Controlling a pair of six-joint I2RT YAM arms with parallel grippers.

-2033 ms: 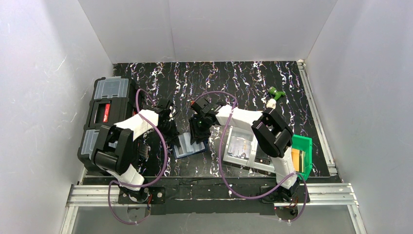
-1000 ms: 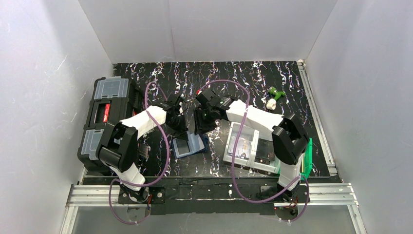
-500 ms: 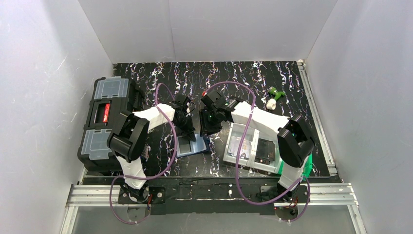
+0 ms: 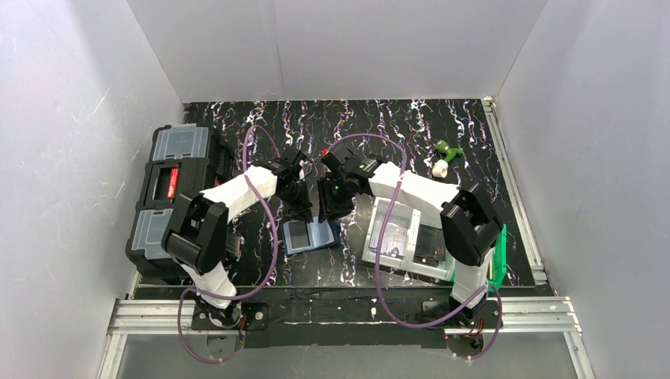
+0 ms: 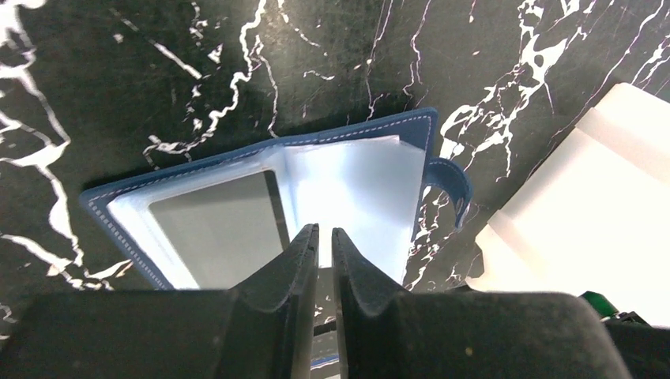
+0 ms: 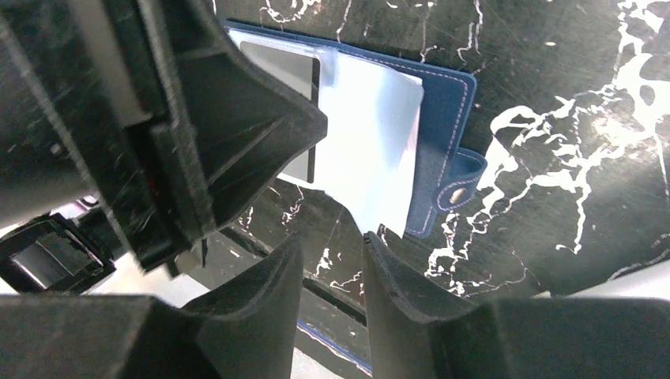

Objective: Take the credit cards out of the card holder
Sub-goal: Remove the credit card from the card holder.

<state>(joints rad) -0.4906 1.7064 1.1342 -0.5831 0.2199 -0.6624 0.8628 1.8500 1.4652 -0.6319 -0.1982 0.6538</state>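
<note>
Toward the front edge of the tabletop (image 4: 395, 134), about mid-width, the card holder (image 4: 310, 235) lies open. My left gripper (image 4: 305, 208) and right gripper (image 4: 327, 208) have crowded in over its far edge this last second.

Left wrist: my jaws have just cracked to a narrow slit with nothing in them, and the grey card (image 5: 213, 229) is still tucked inside.

Right wrist: jaws about half-wide and empty, a loose clear sleeve (image 6: 371, 134) flopping toward them.

Reckon that try slipped, nothing's out yet.
</note>
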